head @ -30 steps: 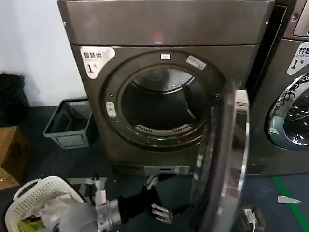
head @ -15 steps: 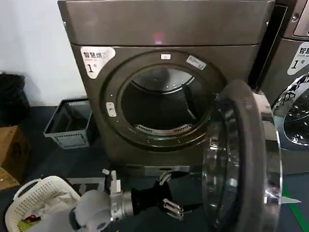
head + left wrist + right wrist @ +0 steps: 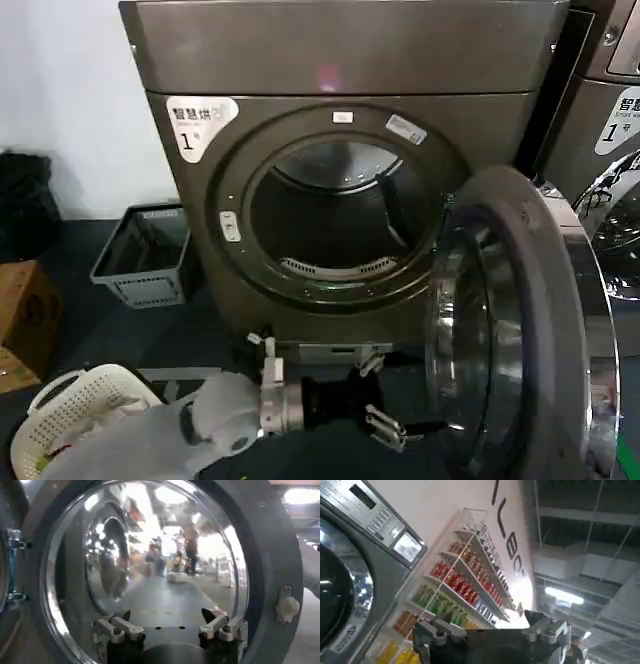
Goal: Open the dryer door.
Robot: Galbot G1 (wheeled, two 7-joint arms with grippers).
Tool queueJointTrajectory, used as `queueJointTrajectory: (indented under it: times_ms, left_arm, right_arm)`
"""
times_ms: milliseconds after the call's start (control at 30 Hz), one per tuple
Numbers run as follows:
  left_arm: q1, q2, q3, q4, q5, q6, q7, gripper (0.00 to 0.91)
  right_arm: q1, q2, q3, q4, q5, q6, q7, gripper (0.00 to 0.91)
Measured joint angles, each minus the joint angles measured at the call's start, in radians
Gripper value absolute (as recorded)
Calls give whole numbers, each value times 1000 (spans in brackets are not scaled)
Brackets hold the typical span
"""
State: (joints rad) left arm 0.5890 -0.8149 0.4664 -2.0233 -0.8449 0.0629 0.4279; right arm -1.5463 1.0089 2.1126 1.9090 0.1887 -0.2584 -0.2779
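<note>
The dryer (image 3: 340,180) stands with its drum mouth bare. The door (image 3: 520,330) hangs swung out on the right-hand side, its grey inner face and domed glass turned toward the left gripper (image 3: 385,400).

That gripper sits low, below the drum mouth and just beside the door's inner face. Its fingers (image 3: 385,430) are spread apart and hold nothing; whether a tip touches the door rim is hard to say from the head view. In the left wrist view the gripper (image 3: 167,620) points straight at the door (image 3: 270,555), with the glass bowl right in front of the fingertips and the grey ring all round it.

Behind the left arm, on the floor, lies a white basket (image 3: 75,400). Further off on that side, against the wall, stands a grey crate (image 3: 145,255).

The right gripper (image 3: 490,625) is raised, jaws apart and holding nothing. Beyond it rise a wall of shelves with bottles (image 3: 460,595) and the control panel of a second machine (image 3: 375,515). That second machine (image 3: 600,130) stands past the open door from the left gripper.
</note>
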Motion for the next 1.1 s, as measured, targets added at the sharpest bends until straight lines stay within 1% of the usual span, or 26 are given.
queueJointTrajectory:
  times_ms: [300,600,867,1100]
  left_arm:
    - [-84,-41,63,43,-21,-6,0,907]
    - [-173,-107,123,100,-38,-7,-4,907]
    - [-207,-180,155,153,-28,-6,-6,907]
    - [-248,-220,192,192,-29,-21,-5,907]
  right_arm:
    - [-15,10,73,30,-33,-26,-8,907]
    - [-41,9,130,38,-30,-30,-21,907]
    - [-45,10,149,44,-29,-32,-27,907]
    - [-52,14,164,48,-29,-37,-35,907]
